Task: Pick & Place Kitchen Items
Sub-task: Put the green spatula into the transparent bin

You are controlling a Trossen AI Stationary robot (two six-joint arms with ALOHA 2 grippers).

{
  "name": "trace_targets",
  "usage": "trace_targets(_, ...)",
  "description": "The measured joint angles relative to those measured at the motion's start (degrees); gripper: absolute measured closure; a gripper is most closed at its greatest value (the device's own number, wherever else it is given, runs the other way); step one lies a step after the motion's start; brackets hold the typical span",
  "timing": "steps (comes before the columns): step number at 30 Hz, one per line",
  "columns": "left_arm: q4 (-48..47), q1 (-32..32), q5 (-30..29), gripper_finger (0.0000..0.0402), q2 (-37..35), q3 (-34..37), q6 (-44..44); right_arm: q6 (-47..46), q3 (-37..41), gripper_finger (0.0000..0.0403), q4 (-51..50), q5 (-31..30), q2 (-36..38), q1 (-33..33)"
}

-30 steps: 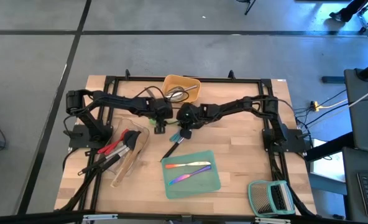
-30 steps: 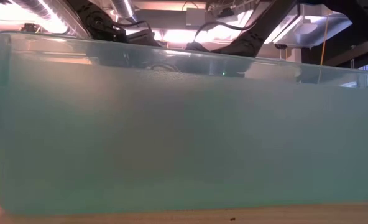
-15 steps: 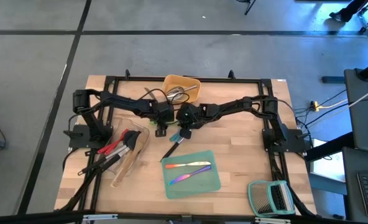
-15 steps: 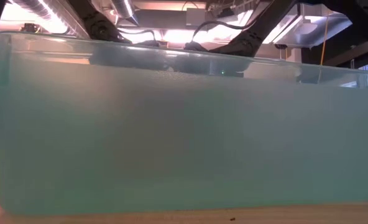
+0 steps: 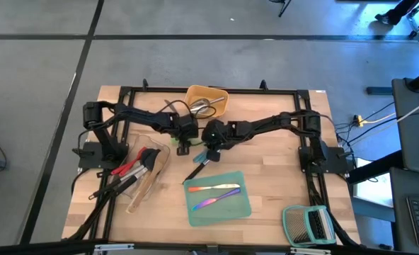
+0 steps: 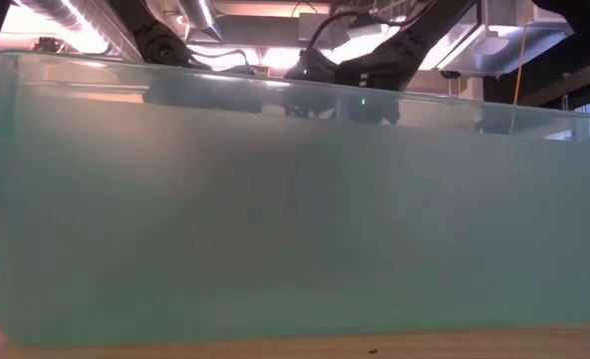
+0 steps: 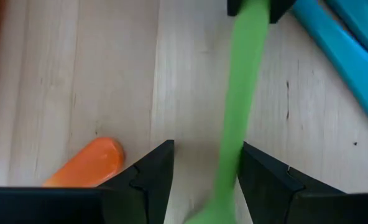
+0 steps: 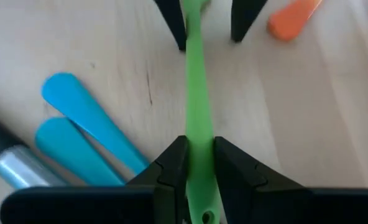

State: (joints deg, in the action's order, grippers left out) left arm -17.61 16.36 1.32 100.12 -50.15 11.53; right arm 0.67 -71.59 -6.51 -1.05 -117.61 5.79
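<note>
The right gripper is clamped narrowly on a green handle, its two dark fingers pressed against either side of the strip. The handle runs straight ahead from this grip to the left gripper, which faces it from the far end. There the fingers stand apart, with the green handle passing between them close to one finger; whether it touches that finger cannot be told. Seen from above, the two grippers meet head to head near the middle of the wooden table, the left gripper just beside the right gripper. Beside the right gripper's grip lie two blue handles on the wood, and past the far end of the green handle sits an orange tip. Below the right gripper a dark utensil lies slanted on the table, and beyond it a teal tray holds two pieces of cutlery, one of them iridescent. Behind the left gripper stands a yellow tray, and to its outer side a clear tray holds red and black tools.
</note>
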Motion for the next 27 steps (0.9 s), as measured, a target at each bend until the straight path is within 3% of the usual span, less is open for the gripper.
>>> trace_targets(7, -0.1, -0.3, 0.0, 0.0253, 0.0, 0.0, -0.2, 1.3, -0.1, 0.0333, 2.1, -4.2, 1.6, -2.2)
trace_targets(13, -1.4, -0.5, 2.9, 0.0384, 0.0, 0.0, -0.9, 2.1, -0.1, 0.0333, 2.1, -5.9, 1.6, -2.4)
trace_targets(20, -1.4, -1.1, 2.9, 0.0399, -0.3, 0.0, -3.5, 1.5, -0.2, 0.0321, 0.4, -10.9, 2.5, -2.6)
trace_targets(27, -1.8, -1.3, 3.7, 0.0400, -0.3, -0.1, -4.2, 0.8, -0.2, 0.0242, -3.0, -19.8, 7.2, -5.1)
